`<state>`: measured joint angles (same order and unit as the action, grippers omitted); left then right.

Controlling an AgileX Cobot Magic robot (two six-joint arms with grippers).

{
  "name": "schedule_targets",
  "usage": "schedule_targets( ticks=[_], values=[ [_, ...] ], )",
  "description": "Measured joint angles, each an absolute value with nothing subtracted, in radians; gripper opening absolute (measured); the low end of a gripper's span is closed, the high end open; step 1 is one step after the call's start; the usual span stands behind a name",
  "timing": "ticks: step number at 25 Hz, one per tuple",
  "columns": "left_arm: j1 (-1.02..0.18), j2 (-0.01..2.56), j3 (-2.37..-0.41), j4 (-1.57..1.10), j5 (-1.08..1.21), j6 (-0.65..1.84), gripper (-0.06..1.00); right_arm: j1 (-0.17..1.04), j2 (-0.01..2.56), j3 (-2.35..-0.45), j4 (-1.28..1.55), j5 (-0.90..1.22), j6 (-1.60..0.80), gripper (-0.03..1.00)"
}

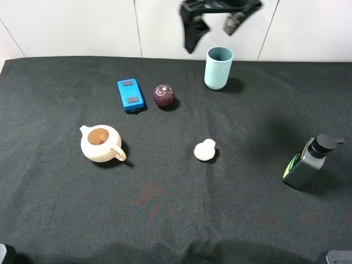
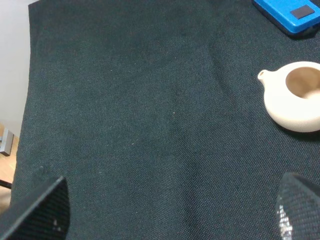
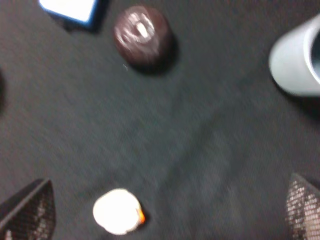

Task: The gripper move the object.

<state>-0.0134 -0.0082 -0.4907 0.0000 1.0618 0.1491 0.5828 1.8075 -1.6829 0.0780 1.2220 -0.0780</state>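
Observation:
The object, a small glossy dark maroon ball (image 1: 164, 95) with a whitish spot, rests on the black cloth beside a blue box. It also shows in the right wrist view (image 3: 142, 35). My right gripper (image 1: 212, 27) hangs high over the middle of the table, in front of the ball and the cup. Its fingers are spread wide and hold nothing, as the right wrist view (image 3: 167, 212) shows. My left gripper (image 2: 170, 212) is open and empty over bare cloth near the table's left side, short of the teapot. It cannot be made out in the exterior view.
A blue box (image 1: 130, 94) lies just left of the ball. A light blue cup (image 1: 219, 67) stands at the back. A white lumpy figurine (image 1: 205, 150) sits mid-table, a cream teapot (image 1: 101, 143) at the left, a grey pump bottle (image 1: 308, 162) at the right.

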Motion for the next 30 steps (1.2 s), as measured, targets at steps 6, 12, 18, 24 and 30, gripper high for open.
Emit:
schedule_targets(
  ticks=[6, 12, 18, 24, 30],
  values=[
    [-0.013, -0.008, -0.491, 0.000, 1.062, 0.149, 0.88, 0.507, 1.668, -1.517, 0.020, 1.222, -0.078, 0.69],
    [-0.013, -0.008, -0.491, 0.000, 1.062, 0.149, 0.88, 0.443, 1.527, -1.373, -0.038, 1.222, -0.078, 0.69],
    [-0.013, -0.008, -0.491, 0.000, 1.062, 0.149, 0.88, 0.386, 1.390, -1.262, -0.045, 1.224, -0.078, 0.69],
    [-0.013, -0.008, -0.491, 0.000, 1.062, 0.149, 0.88, 0.378, 1.275, -1.225, -0.045, 1.225, -0.065, 0.69],
    [-0.013, -0.008, -0.491, 0.000, 1.062, 0.149, 0.88, 0.378, 1.175, -1.224, -0.045, 1.225, -0.045, 0.69]
  ],
)
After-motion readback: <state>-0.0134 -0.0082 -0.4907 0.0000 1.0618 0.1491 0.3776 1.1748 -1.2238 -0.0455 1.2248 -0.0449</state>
